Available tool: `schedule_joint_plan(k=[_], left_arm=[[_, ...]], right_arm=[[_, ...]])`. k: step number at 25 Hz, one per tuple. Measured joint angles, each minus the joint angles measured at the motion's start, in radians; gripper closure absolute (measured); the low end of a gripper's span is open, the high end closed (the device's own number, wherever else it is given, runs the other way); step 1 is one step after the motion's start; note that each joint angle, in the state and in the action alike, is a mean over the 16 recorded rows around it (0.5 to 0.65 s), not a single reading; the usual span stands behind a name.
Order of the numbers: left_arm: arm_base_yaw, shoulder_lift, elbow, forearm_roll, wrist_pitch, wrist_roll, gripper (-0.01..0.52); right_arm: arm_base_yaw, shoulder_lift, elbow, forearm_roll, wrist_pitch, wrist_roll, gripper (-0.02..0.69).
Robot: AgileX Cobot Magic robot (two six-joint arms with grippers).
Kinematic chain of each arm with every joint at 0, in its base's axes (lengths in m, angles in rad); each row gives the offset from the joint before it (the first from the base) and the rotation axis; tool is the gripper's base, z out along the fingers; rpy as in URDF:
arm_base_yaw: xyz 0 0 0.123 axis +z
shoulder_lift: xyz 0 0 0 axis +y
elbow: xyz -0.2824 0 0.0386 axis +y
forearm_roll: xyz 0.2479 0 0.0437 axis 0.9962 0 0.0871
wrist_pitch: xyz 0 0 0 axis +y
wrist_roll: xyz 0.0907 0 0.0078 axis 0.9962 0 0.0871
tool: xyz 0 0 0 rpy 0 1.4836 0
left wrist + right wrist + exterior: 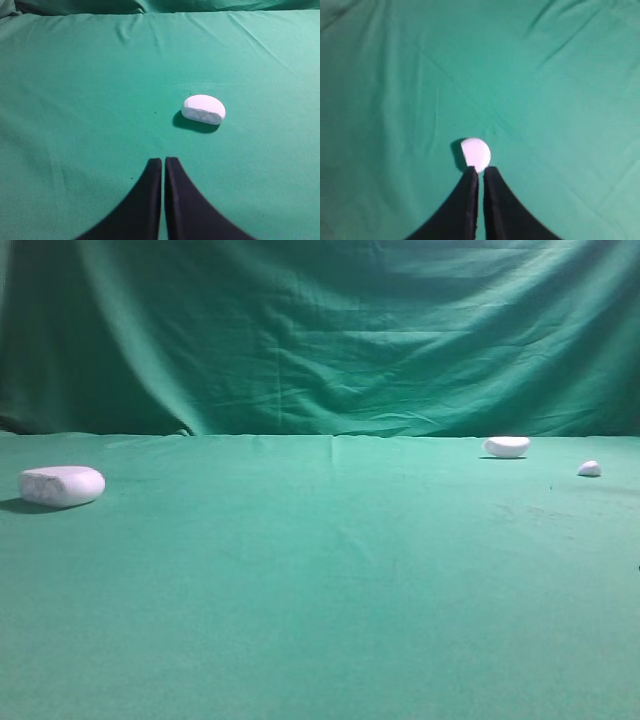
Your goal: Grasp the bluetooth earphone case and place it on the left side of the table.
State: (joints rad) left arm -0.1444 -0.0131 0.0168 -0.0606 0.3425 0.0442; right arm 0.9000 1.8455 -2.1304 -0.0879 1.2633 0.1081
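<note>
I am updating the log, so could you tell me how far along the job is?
Looks done: the bluetooth earphone case lies on the left side of the table, free of both grippers. In hand: nothing; the left gripper and right gripper are shut and empty. Left: seemingly nothing.

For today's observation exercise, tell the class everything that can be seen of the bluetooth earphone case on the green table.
The bluetooth earphone case is a smooth white, oblong pebble shape with rounded ends and looks like plastic. Its left part appears faintly mottled, and no seam or lid line can be made out. It lies flat on the green cloth of the table, far to the left in the high view, with a dark shadow at its left base. Only the cloth touches it.
</note>
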Motion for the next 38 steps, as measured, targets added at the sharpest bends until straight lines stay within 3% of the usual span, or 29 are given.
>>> schedule_joint_plan(k=[14, 26, 32, 38], left_arm=[[0.000, 0.000, 0.000, 0.000, 0.000, 0.000, 0.514], [0.000, 0.000, 0.000, 0.000, 0.000, 0.000, 0.514], [0.000, 0.000, 0.000, 0.000, 0.000, 0.000, 0.514], [0.000, 0.000, 0.000, 0.000, 0.000, 0.000, 0.514]], right_arm=[[0.000, -0.673, 0.705, -0.052, -0.074, 0.057, 0.665], [-0.008, -1.117, 1.095, -0.113, -0.122, 0.026, 0.665], [-0.087, -1.327, 1.327, -0.123, -0.282, -0.002, 0.665], [-0.269, -1.538, 1.610, -0.122, -0.548, -0.008, 0.665]])
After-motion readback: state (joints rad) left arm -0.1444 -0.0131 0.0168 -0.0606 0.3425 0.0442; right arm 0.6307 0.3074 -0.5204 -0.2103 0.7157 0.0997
